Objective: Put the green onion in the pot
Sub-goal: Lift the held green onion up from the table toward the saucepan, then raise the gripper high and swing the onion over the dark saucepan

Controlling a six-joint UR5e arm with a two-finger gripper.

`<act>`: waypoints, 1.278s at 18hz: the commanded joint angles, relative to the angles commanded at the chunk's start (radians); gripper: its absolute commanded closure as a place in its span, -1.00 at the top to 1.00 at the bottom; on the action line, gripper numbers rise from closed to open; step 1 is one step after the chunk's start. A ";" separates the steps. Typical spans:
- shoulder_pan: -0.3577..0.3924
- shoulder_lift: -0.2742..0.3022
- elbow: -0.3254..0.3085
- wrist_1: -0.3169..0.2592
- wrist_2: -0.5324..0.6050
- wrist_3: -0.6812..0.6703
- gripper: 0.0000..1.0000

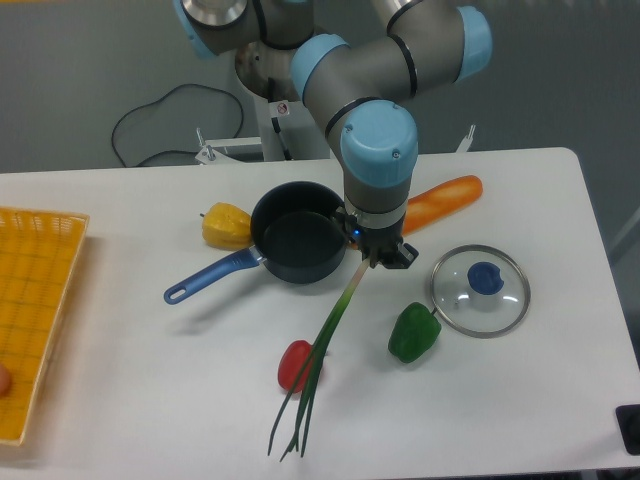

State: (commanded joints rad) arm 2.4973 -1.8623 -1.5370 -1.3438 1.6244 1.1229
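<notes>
The green onion (325, 340) hangs slanted from my gripper (372, 262), which is shut on its pale end. Its dark green leaves trail down to the lower left, passing over a red vegetable. Whether the leaf tips touch the table I cannot tell. The pot (298, 233), a dark navy saucepan with a blue handle pointing lower left, sits just left of the gripper. The gripper is beside the pot's right rim, slightly in front of it. The fingers are mostly hidden under the wrist.
A yellow pepper (226, 225) lies left of the pot and a baguette (441, 201) behind the gripper. A glass lid with a blue knob (480, 290) and a green bell pepper (414, 332) sit to the right. A red vegetable (294, 365) lies under the leaves. A yellow basket (35, 300) is at far left.
</notes>
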 joint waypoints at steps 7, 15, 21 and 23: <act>0.005 0.012 -0.006 -0.020 0.011 0.008 -0.72; 0.020 0.072 -0.006 -0.130 0.012 0.093 -0.72; 0.017 0.127 -0.008 -0.282 0.090 0.190 -0.72; 0.020 0.135 -0.012 -0.311 0.121 0.228 -0.72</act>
State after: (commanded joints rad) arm 2.5172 -1.7273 -1.5493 -1.6551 1.7455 1.3513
